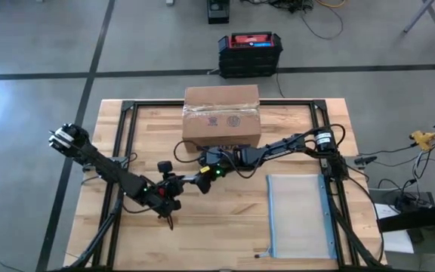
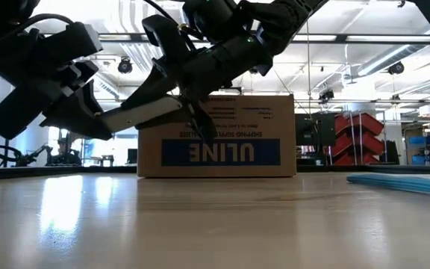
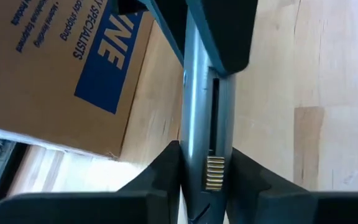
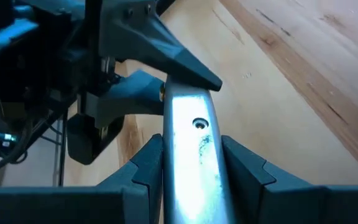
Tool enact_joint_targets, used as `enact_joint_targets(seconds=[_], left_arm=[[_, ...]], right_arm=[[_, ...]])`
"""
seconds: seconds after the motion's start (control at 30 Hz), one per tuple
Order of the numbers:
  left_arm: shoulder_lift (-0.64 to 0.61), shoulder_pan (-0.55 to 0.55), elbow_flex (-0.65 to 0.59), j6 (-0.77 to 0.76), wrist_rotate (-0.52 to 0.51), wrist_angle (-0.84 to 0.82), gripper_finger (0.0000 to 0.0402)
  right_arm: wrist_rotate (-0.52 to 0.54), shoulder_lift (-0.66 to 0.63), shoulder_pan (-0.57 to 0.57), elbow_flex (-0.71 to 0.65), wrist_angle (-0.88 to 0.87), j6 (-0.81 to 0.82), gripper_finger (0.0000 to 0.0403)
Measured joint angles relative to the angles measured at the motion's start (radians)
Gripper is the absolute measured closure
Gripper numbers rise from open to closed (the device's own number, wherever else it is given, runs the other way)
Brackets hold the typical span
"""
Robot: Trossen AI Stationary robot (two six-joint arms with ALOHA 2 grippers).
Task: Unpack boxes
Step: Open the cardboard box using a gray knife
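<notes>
The brown cardboard box (image 1: pixel 221 115) with the blue ULINE label (image 2: pixel 220 152) stands upside down at the far middle of the table, flaps taped shut. In front of it, above the table, a silver metal utility knife (image 2: pixel 144 112) hangs between both grippers. My left gripper (image 3: pixel 207 155) is shut on one end of the knife and my right gripper (image 4: pixel 194 149) on the other end. In the high view the left gripper (image 1: pixel 178 183) and the right gripper (image 1: pixel 202 180) meet near the table's middle. My left gripper pinches the knife's handle (image 3: pixel 211 163) between its two fingers, at the part with the yellow ribbed slider. The fingers lie along the knife, slanting down from the table's left. The knife is clear of the table. My right gripper pinches the knife's flat silver body (image 4: pixel 194 177) between its two fingers (image 4: pixel 148 165), just behind a small round screw. The fingers run along the knife, slanting down from the right. The knife reaches out past the fingertips into the left gripper.
A clear blue-edged zip pouch (image 1: pixel 297 215) lies flat on the table's near right part. A black crate with a red top (image 1: pixel 250 53) stands on the floor beyond the far edge. Bare wood shows at the near left (image 1: pixel 127 242).
</notes>
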Motion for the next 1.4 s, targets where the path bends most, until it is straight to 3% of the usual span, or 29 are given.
enact_joint_targets(seconds=[0.17, 0.4, 0.57, 0.8, 1.03, 1.17, 1.4], left_arm=[[-0.009, 0.0, 0.0, -0.031, 0.015, -0.002, 0.0339], [-0.099, -0.004, 0.001, -0.053, 0.048, -0.024, 0.0344], [-0.203, -0.011, -0.001, -0.083, 0.047, -0.088, 0.0344], [-0.34, -0.016, -0.004, -0.086, 0.046, -0.099, 0.0344], [-0.489, -0.035, -0.005, -0.012, 0.038, -0.043, 0.0344], [-0.551, -0.044, -0.006, 0.083, 0.03, 0.035, 0.0344], [-0.569, -0.053, -0.016, 0.219, 0.044, 0.176, 0.0344]], right_arm=[[-0.015, 0.0, 0.0, 0.0, 0.001, -0.078, 0.0295], [-0.046, -0.006, 0.002, 0.007, -0.016, -0.305, 0.0156], [0.001, -0.075, 0.001, 0.008, -0.016, -0.466, 0.0112], [0.222, -0.205, 0.045, 0.003, -0.086, -0.8, 0.0129], [0.244, -0.221, 0.081, -0.004, -0.035, -0.932, 0.0169], [0.229, -0.194, 0.079, -0.019, 0.095, -0.935, 0.0185], [0.204, -0.133, 0.079, -0.05, 0.48, -0.975, 0.019]])
